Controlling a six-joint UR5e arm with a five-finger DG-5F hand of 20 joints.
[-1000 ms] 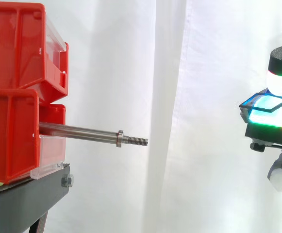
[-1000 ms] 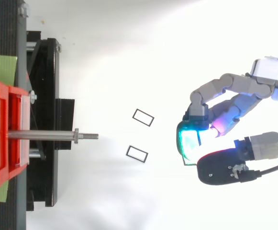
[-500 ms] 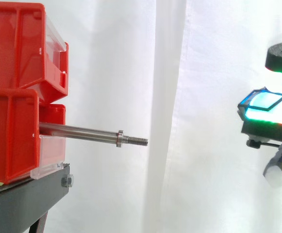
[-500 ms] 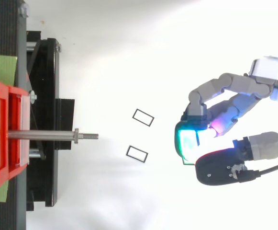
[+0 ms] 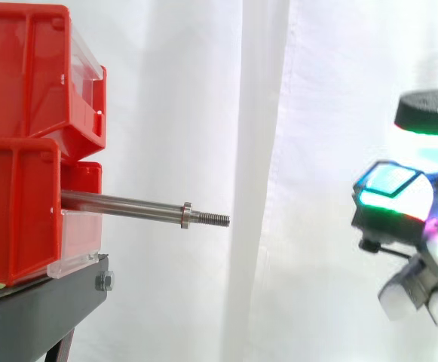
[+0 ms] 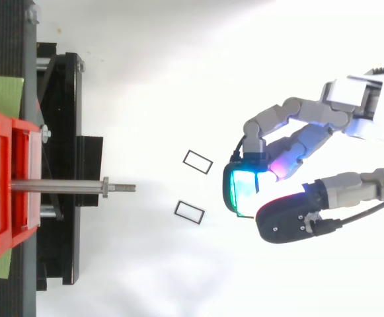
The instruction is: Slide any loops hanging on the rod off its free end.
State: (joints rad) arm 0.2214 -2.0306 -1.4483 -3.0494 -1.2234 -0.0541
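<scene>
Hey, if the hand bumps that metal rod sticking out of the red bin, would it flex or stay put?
Probably stiff: the rod looks like steel and runs straight out of the red bin. It likely won't roll away, since one end sits in the bin. Its threaded tip may snag rather than slip.

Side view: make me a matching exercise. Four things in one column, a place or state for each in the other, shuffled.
Things:
1. rod
2. bins
3. hand
4. stand

Places or states:
a. black, underneath the bins
b. red, stacked one on the other
c. off to the right, apart from the rod
d. sticking out level, nothing hanging on it

Pairs: 1-d, 2-b, 3-c, 4-a
</scene>
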